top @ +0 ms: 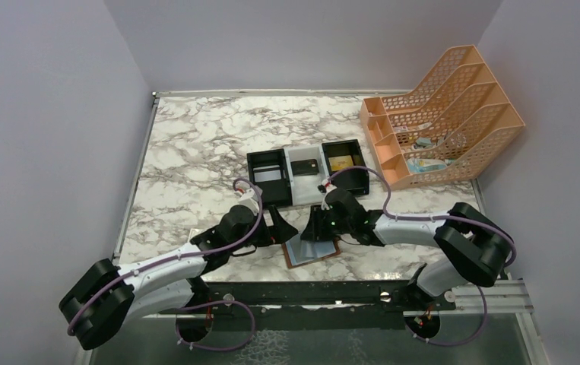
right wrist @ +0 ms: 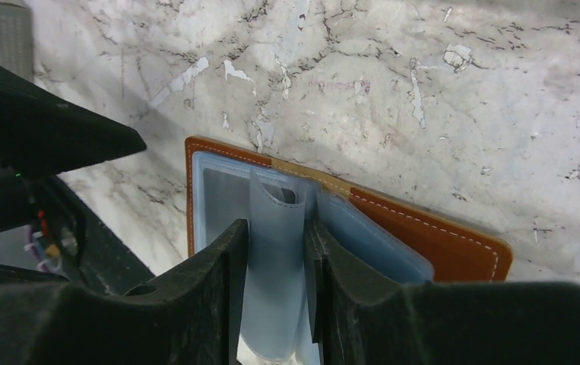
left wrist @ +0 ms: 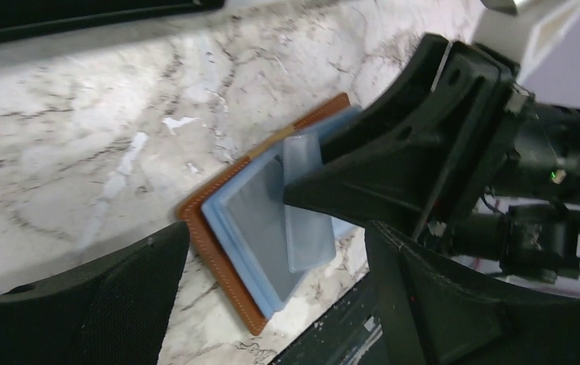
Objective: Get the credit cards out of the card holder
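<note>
Closest to your right wrist camera were the right tool's (right wrist: 277,243) own two dark fingers (right wrist: 210,289), standing a narrow gap apart. A pale, translucent plastic page of the card (right wrist: 275,220) holder filled the gap between them. Both pads sat against or right at its long edges, but I could not tell whether they had truly clamped on it.

The page's far end sat in the middle of the open card holder (right wrist: 438,247), at the fold. Its near end reached back between your fingers. So its long axis ran along the fold, over the card holder.

On the left half of the card holder, a grey card (right wrist: 222,194) showed in a pale blue pocket. The card holder itself lay flat on the table (right wrist: 423,84), close to the near edge.

Your left tool (top: 285,226) hovered just beside the card holder's left edge, fingers wide apart and holding nothing.

Your right arm was plainly the nearer one. I judged that the coming move turned on flipping the plastic page over and letting it go. The loose card holder might slide along with it unless your left tool pinned the brown cover.

Beyond the card holder, well apart, sat the black-and-white tray (top: 305,156).
</note>
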Motion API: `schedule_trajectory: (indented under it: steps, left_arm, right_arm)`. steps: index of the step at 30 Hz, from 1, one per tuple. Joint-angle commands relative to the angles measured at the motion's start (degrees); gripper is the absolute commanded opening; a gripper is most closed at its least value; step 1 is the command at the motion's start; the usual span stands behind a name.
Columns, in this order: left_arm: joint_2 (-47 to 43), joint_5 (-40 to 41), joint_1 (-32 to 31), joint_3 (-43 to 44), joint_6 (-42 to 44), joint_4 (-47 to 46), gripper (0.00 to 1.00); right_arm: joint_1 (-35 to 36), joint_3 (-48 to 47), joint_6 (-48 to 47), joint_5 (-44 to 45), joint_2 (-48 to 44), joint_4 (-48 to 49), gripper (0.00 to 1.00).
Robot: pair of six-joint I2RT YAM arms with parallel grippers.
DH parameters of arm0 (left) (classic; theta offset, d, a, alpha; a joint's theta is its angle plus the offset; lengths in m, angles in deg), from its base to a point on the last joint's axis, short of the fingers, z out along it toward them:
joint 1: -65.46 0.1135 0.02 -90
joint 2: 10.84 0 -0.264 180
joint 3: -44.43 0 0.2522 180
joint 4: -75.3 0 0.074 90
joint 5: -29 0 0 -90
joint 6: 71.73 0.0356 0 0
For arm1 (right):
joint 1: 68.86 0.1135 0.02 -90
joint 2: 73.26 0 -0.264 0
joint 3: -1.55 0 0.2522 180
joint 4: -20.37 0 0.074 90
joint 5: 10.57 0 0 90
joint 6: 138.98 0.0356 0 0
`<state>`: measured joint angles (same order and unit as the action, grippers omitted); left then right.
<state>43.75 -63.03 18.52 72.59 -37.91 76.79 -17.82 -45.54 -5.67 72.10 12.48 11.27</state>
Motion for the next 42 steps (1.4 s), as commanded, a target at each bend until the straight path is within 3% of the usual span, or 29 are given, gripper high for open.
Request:
schedule_trajectory:
  steps: [1, 10, 22, 29, 42]
  left_arm:
    - [3.6, -8.3, -0.8, 0.4, 1.9, -9.3, 0.86]
    - [13.7, -8.4, -7.3, 3.7, 4.5, -17.3, 0.78]
    - [23.0, -5.1, -10.2, 3.1, 1.4, -21.4, 0.72]
    - [25.8, -9.3, -11.4, 4.1, 3.2, -25.3, 0.66]
    - [26.3, -12.8, -11.4, 3.9, 2.8, -34.3, 0.65]
  right_arm:
    - [-3.5, 5.2, 2.8, -10.9, 0.9, 6.7, 0.34]
    - [-7.5, 10.5, 6.6, -15.0, 1.4, 14.3, 0.34]
    - [-8.7, 14.1, 10.3, -16.6, 0.1, 18.3, 0.35]
    - [-8.7, 13.5, 10.4, -16.0, -0.8, 17.3, 0.36]
    - [-8.7, 11.5, 8.2, -13.6, -11.6, 9.2, 0.56]
